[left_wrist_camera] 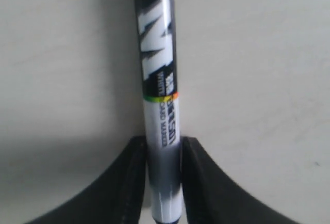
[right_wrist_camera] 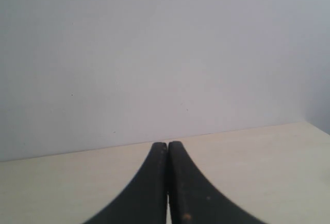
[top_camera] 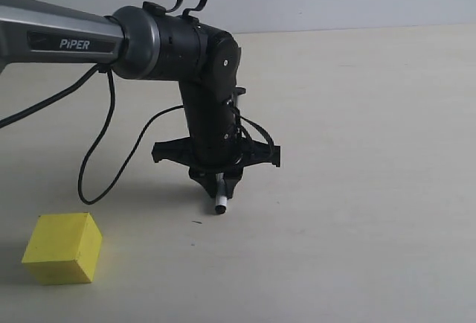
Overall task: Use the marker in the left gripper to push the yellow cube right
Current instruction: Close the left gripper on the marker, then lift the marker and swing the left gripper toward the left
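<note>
left pincer (top_camera: 222, 184): clamped on marker (top_camera: 220, 204), lying flat at surface (top_camera: 357, 204) | yellow cube (top_camera: 63, 248): well apart, exterior-view left of marker | right pincer (right_wrist_camera: 167, 182): fingers pressed together, empty

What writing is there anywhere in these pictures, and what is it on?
"PiPER": on the grey arm.
"M": large white letter on the marker.
Smaller print on the marker: blurred, perhaps "WHITE CARD MARKER".
No other text shows.
</note>
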Motion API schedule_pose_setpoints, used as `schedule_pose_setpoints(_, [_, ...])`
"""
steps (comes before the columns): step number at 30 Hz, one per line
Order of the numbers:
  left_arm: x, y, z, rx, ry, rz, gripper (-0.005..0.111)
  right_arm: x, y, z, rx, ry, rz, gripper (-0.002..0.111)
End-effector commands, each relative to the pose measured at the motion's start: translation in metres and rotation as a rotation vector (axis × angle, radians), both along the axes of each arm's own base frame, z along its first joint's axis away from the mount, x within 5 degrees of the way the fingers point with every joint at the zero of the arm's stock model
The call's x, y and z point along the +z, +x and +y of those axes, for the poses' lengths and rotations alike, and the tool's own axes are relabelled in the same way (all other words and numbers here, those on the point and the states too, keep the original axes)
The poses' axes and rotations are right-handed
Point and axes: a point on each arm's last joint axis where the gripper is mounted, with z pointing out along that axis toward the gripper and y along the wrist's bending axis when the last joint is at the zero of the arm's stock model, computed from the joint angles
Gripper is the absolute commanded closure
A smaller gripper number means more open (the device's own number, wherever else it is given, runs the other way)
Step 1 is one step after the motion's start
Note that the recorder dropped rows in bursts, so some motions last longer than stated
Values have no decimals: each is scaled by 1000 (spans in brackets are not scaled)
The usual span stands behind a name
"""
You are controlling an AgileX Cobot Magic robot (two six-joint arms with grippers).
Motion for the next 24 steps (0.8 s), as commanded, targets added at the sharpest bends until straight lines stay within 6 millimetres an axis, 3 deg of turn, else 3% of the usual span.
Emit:
schedule_pose_setpoints(1, [-2,-1,-1,0,7,8,81,-1,0,0,-6,1,-4,108])
schedule_pose_setpoints(8, [-1,-1,-1,-27,6,7,84,-1,0,0,-6,1,-4,108])
schedule_pose_setpoints(12, [9,2,-3,-131,-7,-7,107,-1,0,0,-6,1,-4,108])
schedule_pose_setpoints(14, [27,4,-5,-197,-25,-26,107,-1,0,0,-6,1,-4,108])
schedule_pose_setpoints(18, [96,5,0,-332,-34,-144,107,-1,0,0,-6,1,-4,108])
schedule_pose_setpoints(21, [129,-2,9,-349,-36,-182,107,-1,0,0,-6,1,-4,108])
schedule_pose_setpoints(24, [153,-2,16,-473,-54,-287,107,-1,0,0,-6,1,-4,108])
